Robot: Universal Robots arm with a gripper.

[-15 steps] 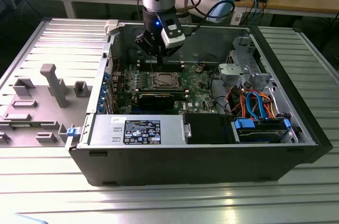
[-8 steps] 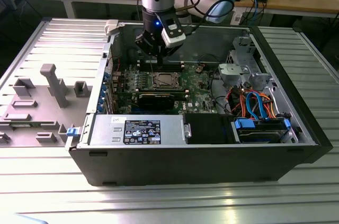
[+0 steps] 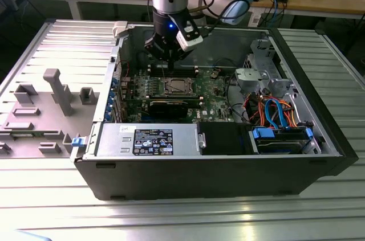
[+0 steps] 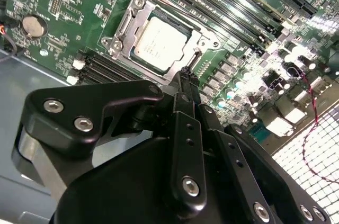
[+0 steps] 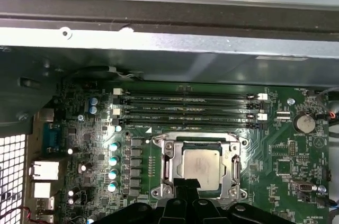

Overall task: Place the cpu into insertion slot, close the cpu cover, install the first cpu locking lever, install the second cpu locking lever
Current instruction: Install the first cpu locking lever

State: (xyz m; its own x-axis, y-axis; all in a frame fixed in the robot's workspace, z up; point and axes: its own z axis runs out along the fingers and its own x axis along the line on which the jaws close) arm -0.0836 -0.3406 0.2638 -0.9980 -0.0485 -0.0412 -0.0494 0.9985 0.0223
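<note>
The cpu (image 4: 159,44) (image 5: 200,164) lies flat in the insertion slot (image 4: 117,29) (image 5: 166,156) on the green motherboard, its silver top showing through the window of the cpu cover (image 4: 197,37) (image 5: 201,143), which lies down over it. In the exterior view the cpu (image 3: 174,86) sits inside the open computer case, straight below the arm. My gripper (image 4: 185,71) (image 5: 185,184) (image 3: 169,65) hangs just above the edge of the slot, its thin black fingers pressed together with nothing between them. A thin metal lever (image 4: 175,9) runs along one side of the cover.
Long black memory slots (image 5: 190,108) lie beside the socket, close to the case wall (image 5: 159,38). A black graphics card (image 3: 168,107), a power supply (image 3: 148,138) and a drive bay with coloured cables (image 3: 279,133) stand in the case. A grey fixture tray (image 3: 51,98) lies on the exterior view's left.
</note>
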